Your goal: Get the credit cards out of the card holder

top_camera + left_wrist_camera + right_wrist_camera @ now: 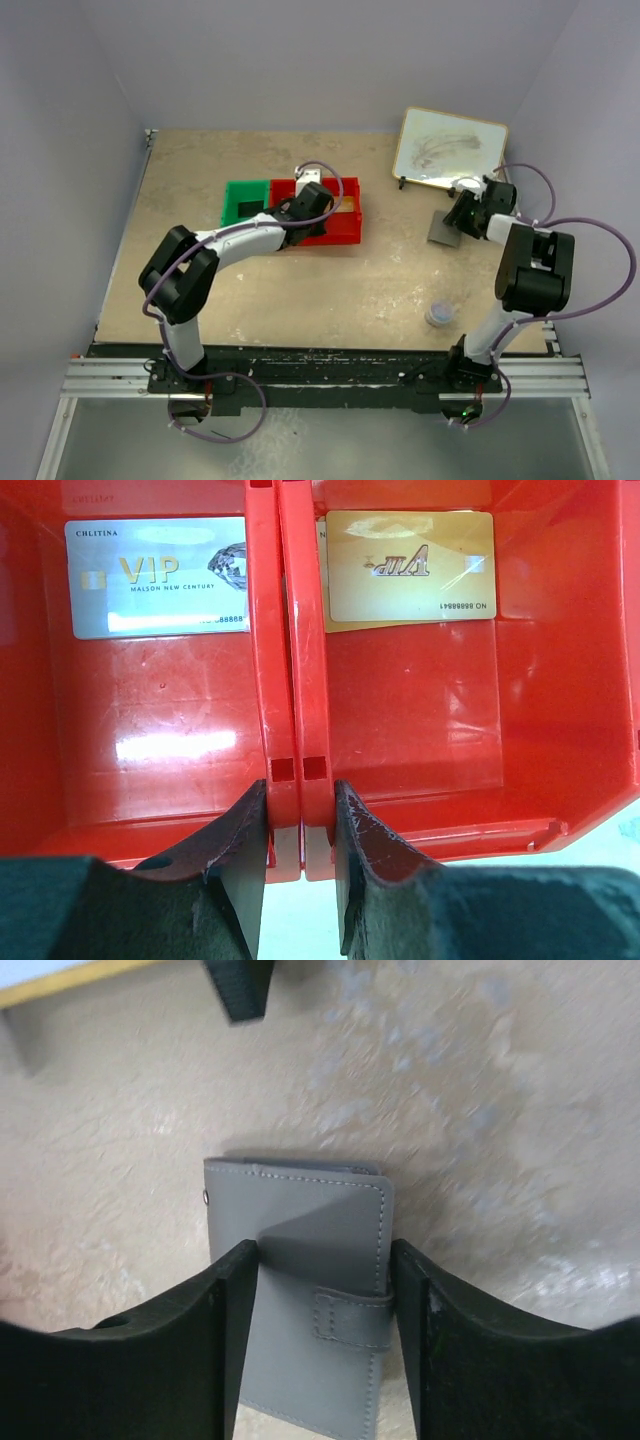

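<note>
- the left gripper (300, 802) pinches the adjoining walls (290, 660) of two red bins.
- a silver card (160, 577) lies flat at the left bin's (150, 730) far edge.
- a gold card (410, 565) lies at the right bin's (430, 720) far edge.

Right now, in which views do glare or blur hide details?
Left wrist: white glare washes out part of the number on the silver card and streaks the floor of the red bin. Right wrist: the table is motion-blurred, the card holder sharper. Top external: even light, soft shadows.
</note>
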